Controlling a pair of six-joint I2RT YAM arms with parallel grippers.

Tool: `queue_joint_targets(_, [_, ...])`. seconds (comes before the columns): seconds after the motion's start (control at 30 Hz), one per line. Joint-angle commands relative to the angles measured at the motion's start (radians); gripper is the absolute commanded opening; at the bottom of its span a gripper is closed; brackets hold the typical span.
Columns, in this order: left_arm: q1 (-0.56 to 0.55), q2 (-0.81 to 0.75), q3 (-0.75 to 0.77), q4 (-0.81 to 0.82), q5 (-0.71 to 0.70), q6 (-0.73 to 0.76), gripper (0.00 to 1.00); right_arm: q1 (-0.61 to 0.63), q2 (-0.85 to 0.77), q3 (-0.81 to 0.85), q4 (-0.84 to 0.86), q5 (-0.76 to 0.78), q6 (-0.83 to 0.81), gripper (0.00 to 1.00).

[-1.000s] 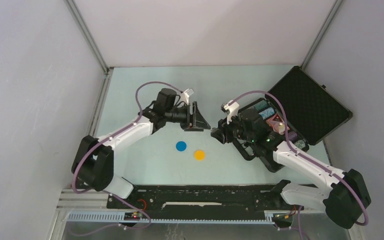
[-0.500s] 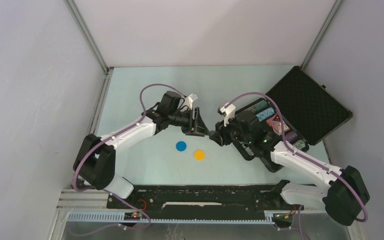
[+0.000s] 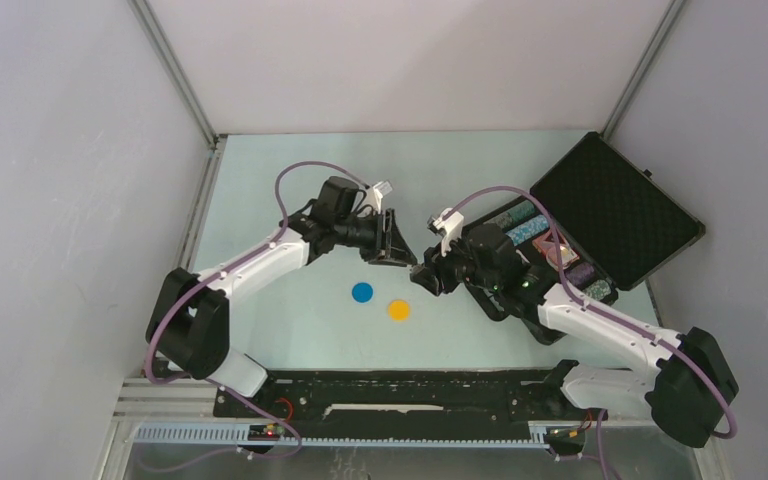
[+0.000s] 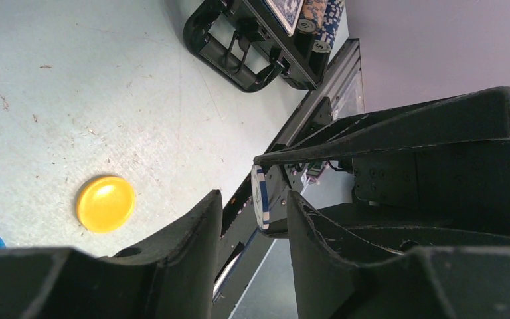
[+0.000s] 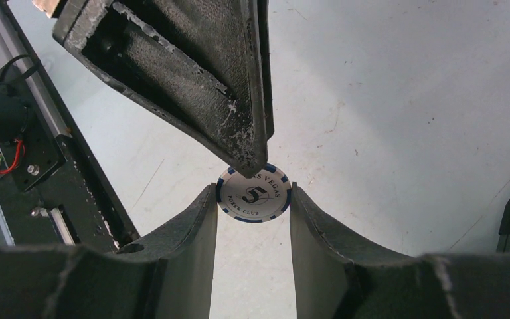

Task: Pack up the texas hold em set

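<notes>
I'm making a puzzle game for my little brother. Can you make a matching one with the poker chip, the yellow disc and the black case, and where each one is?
Things:
1. poker chip
2. yellow disc
3. black case

Places:
A. lying open, lid up, on the right side
B. pinched in the right gripper
C. flat on the table

Pairs: 1-B, 2-C, 3-A
</notes>
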Motion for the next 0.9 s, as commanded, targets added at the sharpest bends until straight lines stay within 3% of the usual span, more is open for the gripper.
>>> queue_joint_targets(0.0, [0.002, -0.015, 0.055, 0.000, 0.004, 0.020, 0.46, 0.005, 0.003, 0.002, 0.059, 0.001, -0.005, 0.44])
queue_joint_targets(0.27, [-0.024, -0.013, 0.052, 0.000, -0.004, 0.023, 0.48, 0.003, 0.004, 0.003, 0.060, 0.012, 0.000, 0.44])
queue_joint_targets(0.87, [-0.055, -0.005, 0.053, -0.003, -0.016, 0.032, 0.21, 0.006, 0.016, 0.003, 0.080, 0.011, 0.015, 0.44])
